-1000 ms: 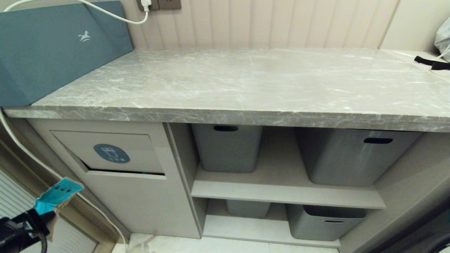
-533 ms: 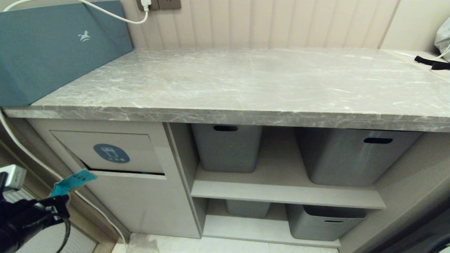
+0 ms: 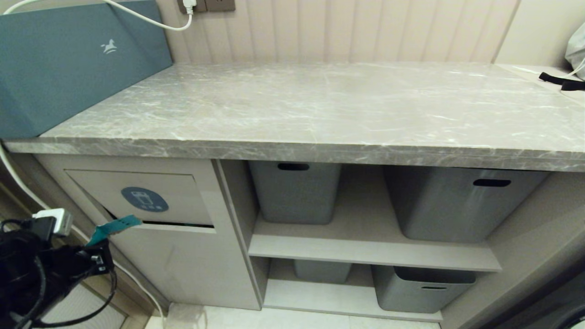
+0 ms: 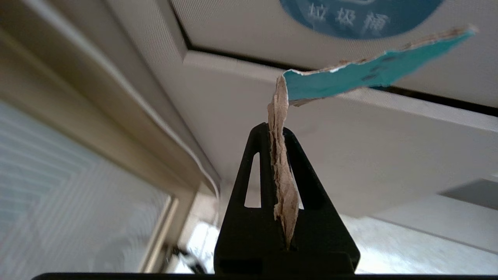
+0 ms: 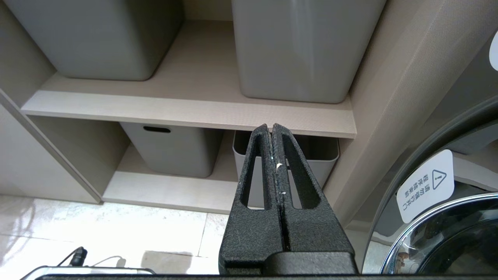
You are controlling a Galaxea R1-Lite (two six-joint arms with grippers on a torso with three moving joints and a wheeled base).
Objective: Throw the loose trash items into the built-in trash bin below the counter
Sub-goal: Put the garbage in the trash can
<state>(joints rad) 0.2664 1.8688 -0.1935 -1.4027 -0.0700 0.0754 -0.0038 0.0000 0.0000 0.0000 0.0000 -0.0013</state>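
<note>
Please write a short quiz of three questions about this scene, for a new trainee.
1. True or false: the left gripper is shut on the teal-faced cardboard scrap.
2. Where does the scrap's free end point? A) the grey baskets B) the gap under the trash bin flap C) the counter
3. Fill in: the right gripper is shut and holds ____.

Key: 1 true; 2 B; 3 nothing.

- Round blue bin-icon sticker (image 4: 362, 17) on beige tilting flap: Chinese characters "垃圾桶".
- White horse logo (image 3: 109, 46) on large teal box; no lettering.
- White warning label (image 5: 426, 186), triangle sign, on the dark round appliance door: Chinese text, too small to read.
</note>
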